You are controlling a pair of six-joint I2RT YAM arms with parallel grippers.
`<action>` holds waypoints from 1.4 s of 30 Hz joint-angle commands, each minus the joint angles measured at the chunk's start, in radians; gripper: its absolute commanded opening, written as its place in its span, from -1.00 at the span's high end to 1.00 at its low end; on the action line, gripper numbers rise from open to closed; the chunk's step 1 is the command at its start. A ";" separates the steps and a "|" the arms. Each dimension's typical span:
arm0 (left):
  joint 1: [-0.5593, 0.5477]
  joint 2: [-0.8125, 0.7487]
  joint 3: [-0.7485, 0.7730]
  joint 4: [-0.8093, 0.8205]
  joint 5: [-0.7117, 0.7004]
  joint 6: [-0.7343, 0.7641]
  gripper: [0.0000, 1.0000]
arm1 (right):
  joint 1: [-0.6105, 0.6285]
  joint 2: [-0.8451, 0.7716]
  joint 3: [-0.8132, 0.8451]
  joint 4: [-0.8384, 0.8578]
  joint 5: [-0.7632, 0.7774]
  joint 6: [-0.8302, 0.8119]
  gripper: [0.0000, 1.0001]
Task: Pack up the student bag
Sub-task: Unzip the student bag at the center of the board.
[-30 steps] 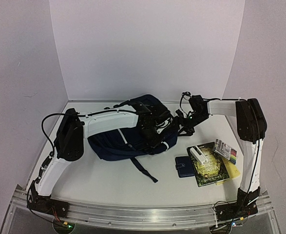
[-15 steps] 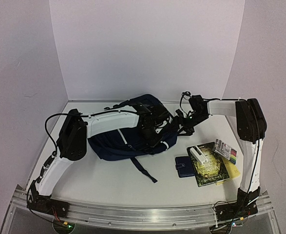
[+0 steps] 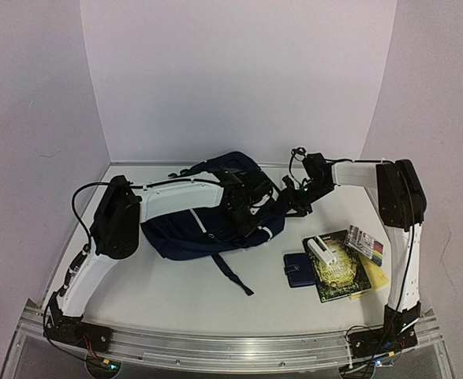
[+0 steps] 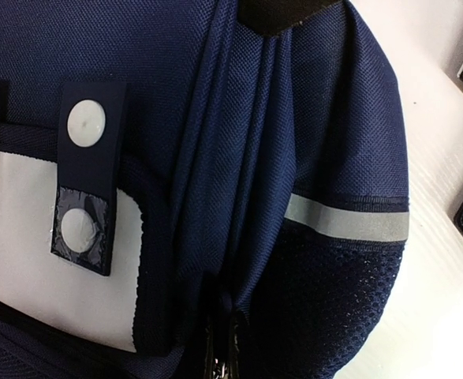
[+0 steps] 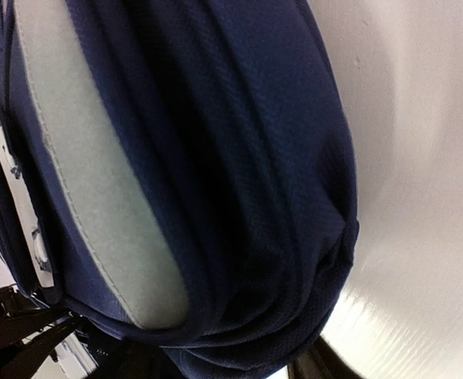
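Step in hand: opening the student bag (image 3: 199, 229), no packing yet. The bag lies on its side mid-frame on the desk (image 3: 160, 280). Both arms meet at its right end.

Left end effector (image 3: 245, 207): fingers together. Judging by the pleats of fabric bunching toward it, it is clamped on the bag beside the zip (image 4: 219, 359).

Right end effector (image 3: 288, 202): at the bag's right edge. Cannot tell whether it is apart or gripping.

Goods wait at lower right, well apart from the bag: wallet (image 3: 298, 270), book (image 3: 343, 267), marker pack (image 3: 366, 244).

Next move, as I judge it: hold the fabric taut on one side and draw the zip or mouth open with the other, without dragging the bag.

Views:
- Top view shows the arms and the waiting goods.
- Left wrist view shows the white patch's snap tab (image 4: 85, 174), grey stripe (image 4: 345, 221) and mesh (image 4: 334, 292).
- Right wrist view shows blue folds and a pale panel (image 5: 89, 181), no zip.
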State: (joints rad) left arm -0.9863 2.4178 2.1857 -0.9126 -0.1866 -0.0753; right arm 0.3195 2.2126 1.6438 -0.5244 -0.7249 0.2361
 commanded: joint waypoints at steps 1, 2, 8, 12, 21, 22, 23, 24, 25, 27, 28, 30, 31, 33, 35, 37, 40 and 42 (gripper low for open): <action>-0.009 -0.129 -0.098 0.015 -0.037 -0.021 1.00 | 0.016 0.033 0.047 0.020 0.060 -0.001 0.16; -0.012 -0.158 -0.131 0.025 -0.035 -0.029 0.99 | 0.015 0.037 0.051 0.020 0.065 0.001 0.30; -0.029 -0.307 -0.317 0.090 -0.040 -0.072 1.00 | 0.011 0.047 0.069 0.020 0.097 0.007 1.00; -0.031 -0.401 -0.446 0.161 -0.045 -0.116 0.99 | 0.006 0.035 0.072 0.021 0.124 0.005 1.00; -0.030 -0.557 -0.705 0.356 -0.037 -0.263 1.00 | -0.017 0.014 0.058 0.031 0.148 0.010 1.00; -0.029 -0.579 -0.733 0.395 -0.025 -0.277 1.00 | -0.016 0.014 0.054 0.035 0.141 0.013 1.00; -0.029 -0.595 -0.761 0.431 -0.019 -0.292 1.00 | -0.016 0.013 0.050 0.038 0.135 0.017 1.00; -0.027 -0.603 -0.780 0.463 -0.015 -0.304 1.00 | -0.016 0.010 0.046 0.042 0.128 0.020 1.00; -0.025 -0.609 -0.795 0.484 -0.010 -0.315 0.99 | -0.016 0.009 0.041 0.046 0.122 0.022 1.00; -0.018 -0.613 -0.807 0.518 0.007 -0.343 0.97 | -0.016 0.007 0.033 0.052 0.113 0.025 1.00; -0.014 -0.611 -0.815 0.534 0.025 -0.349 0.93 | -0.016 0.005 0.029 0.054 0.108 0.026 1.00; -0.009 -0.604 -0.824 0.560 0.051 -0.361 0.83 | -0.016 -0.001 0.021 0.056 0.100 0.029 1.00; -0.008 -0.600 -0.828 0.567 0.059 -0.367 0.79 | -0.016 -0.004 0.019 0.058 0.097 0.028 1.00; -0.003 -0.584 -0.828 0.573 0.082 -0.369 0.73 | -0.016 -0.014 0.011 0.061 0.091 0.027 1.00; 0.002 -0.575 -0.833 0.582 0.104 -0.372 0.73 | -0.015 -0.025 0.007 0.064 0.090 0.026 1.00; 0.008 -0.574 -0.839 0.592 0.127 -0.374 0.74 | -0.016 -0.032 0.005 0.064 0.095 0.022 1.00; 0.013 -0.577 -0.845 0.599 0.142 -0.370 0.82 | -0.015 -0.036 0.005 0.064 0.092 0.020 1.00; 0.015 -0.574 -0.844 0.600 0.143 -0.364 0.90 | -0.015 -0.034 0.005 0.066 0.085 0.023 1.00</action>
State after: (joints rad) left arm -0.9843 1.8908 1.3471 -0.3310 -0.0743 -0.4332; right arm 0.3192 2.2252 1.6535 -0.4872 -0.7151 0.2634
